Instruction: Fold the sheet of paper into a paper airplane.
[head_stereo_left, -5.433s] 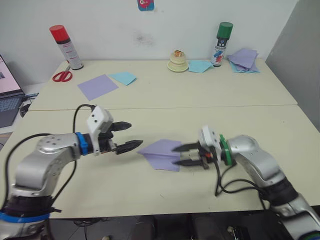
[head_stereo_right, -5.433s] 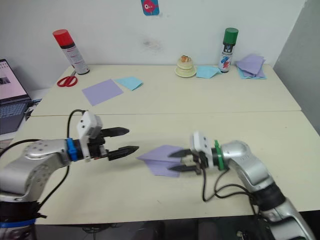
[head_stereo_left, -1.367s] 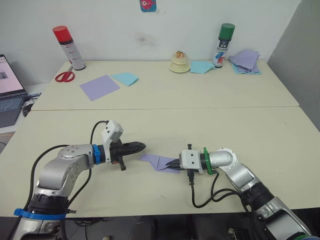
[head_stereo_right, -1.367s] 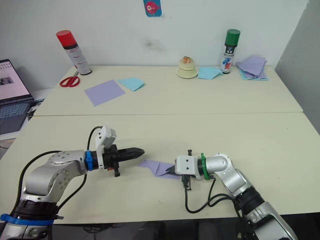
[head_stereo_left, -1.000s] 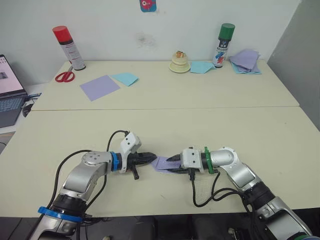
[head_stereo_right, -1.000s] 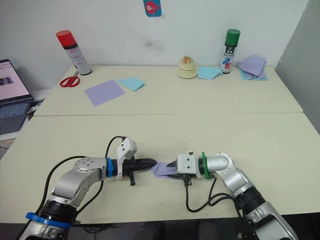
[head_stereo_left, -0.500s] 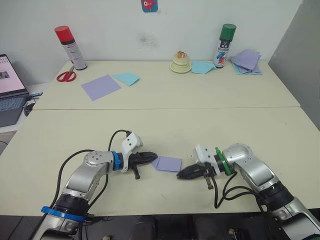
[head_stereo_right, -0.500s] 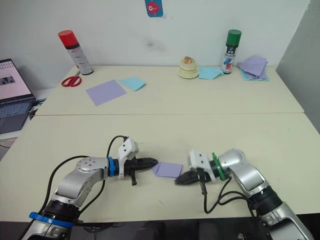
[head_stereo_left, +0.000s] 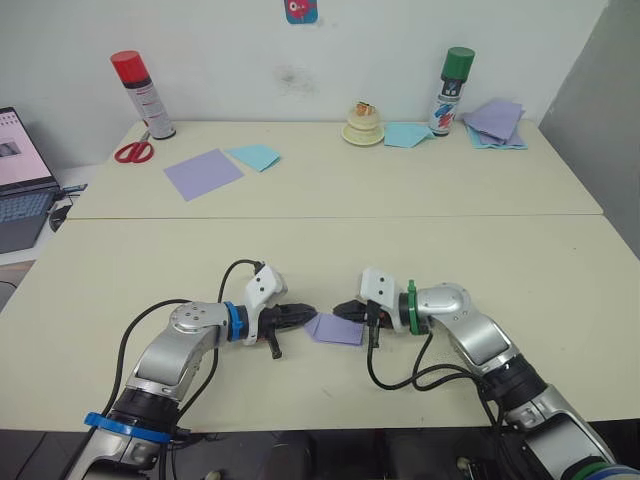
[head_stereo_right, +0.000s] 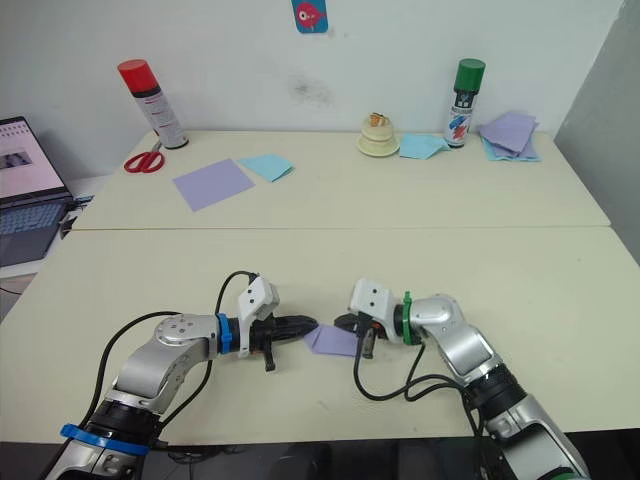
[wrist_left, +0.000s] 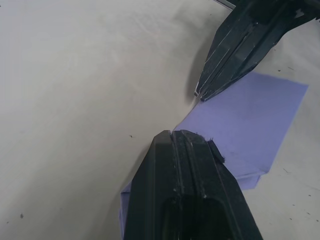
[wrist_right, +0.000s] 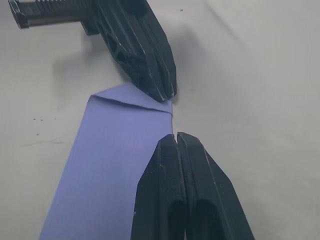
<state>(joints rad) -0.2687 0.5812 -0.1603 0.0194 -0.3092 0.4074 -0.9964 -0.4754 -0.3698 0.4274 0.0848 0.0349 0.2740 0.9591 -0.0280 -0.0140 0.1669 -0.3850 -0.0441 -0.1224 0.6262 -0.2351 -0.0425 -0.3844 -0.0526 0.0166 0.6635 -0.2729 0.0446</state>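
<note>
pressing down with fingers squeezed together, the left gripper (head_stereo_left: 312, 314) and right gripper (head_stereo_left: 338, 309) are pinning the thin, light, floppy folded lavender paper (head_stereo_left: 336, 329) at its edge.

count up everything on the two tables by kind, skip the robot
spray cans: 2 (red-capped, green-capped)
scissors: 1
folded lavender paper: 1
flat lavender sheet: 1
light blue sheets: 2
purple sheet stack: 1
cream round object: 1
total: 9
</note>
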